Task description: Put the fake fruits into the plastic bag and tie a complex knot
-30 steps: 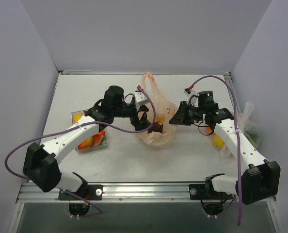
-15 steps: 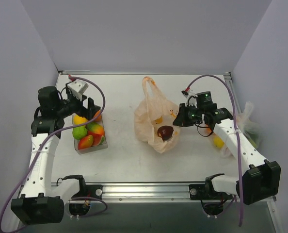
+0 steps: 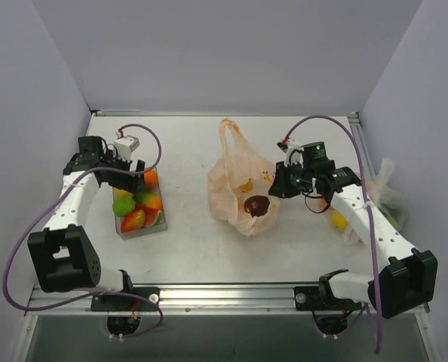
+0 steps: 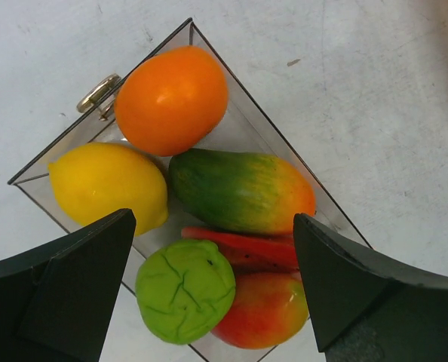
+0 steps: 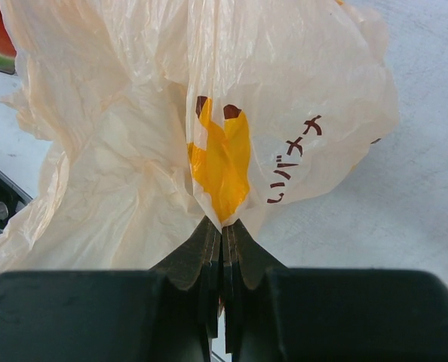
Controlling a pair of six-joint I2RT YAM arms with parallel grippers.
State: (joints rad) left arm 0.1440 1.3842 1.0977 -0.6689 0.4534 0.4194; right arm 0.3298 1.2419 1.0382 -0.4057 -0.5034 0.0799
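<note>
Top view: the left hand [image 3: 133, 178] hangs over a clear tray [image 3: 119, 225] of fake fruits [image 3: 139, 205] near the desk's [image 3: 209, 253] left edge. The right hand [image 3: 277, 183] meets the right side of the plastic bag [image 3: 230, 185], mid-desk, which has a maroon fruit [image 3: 256, 205] inside.

Left wrist view: the fingers are spread wide and hold nothing. Below them lie an orange [image 4: 171, 98], a lemon [image 4: 107, 185] and a mango [image 4: 239, 188].

Right wrist view: the fingers are pinched tight on a fold of the bag.
</note>
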